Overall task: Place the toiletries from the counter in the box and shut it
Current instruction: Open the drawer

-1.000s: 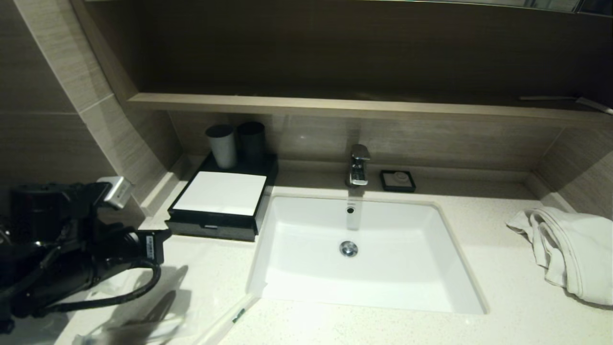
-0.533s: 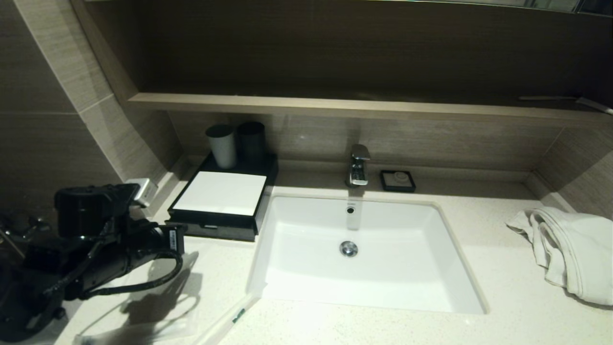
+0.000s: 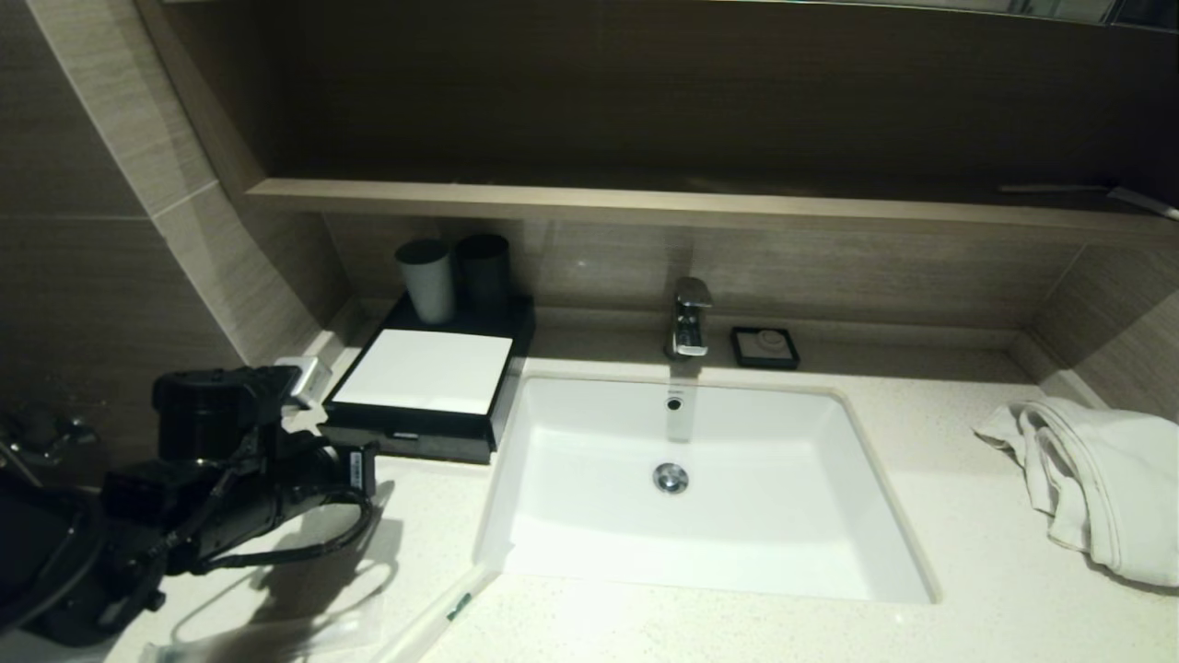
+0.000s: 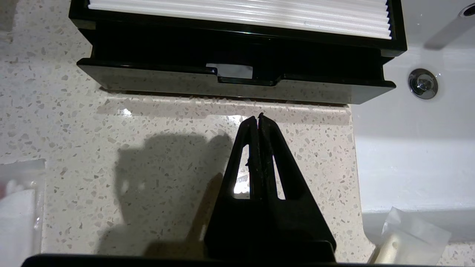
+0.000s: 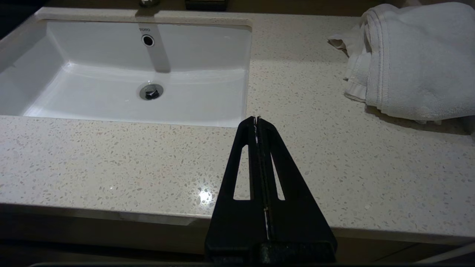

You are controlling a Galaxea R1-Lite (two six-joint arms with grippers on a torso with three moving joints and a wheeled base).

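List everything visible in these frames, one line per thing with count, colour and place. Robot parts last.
box: one, black with white top panel, counter's back left, drawer slightly out.
cups: two, one pale grey, one dark, behind the box's white panel.
sachets: at least two, translucent, one with a green mark, counter's front left.
basin: one, white, inset mid-counter.
tap: one, chrome, behind the basin.
soap dish: one, black, right of the tap.
towel: one, white, crumpled, counter's right.
counter: one, off-white speckled.
shelf: one, brown wood, above the counter.
left gripper: black, jaws shut, empty, facing the drawer front.
right gripper: black, jaws shut, over the counter's front edge.
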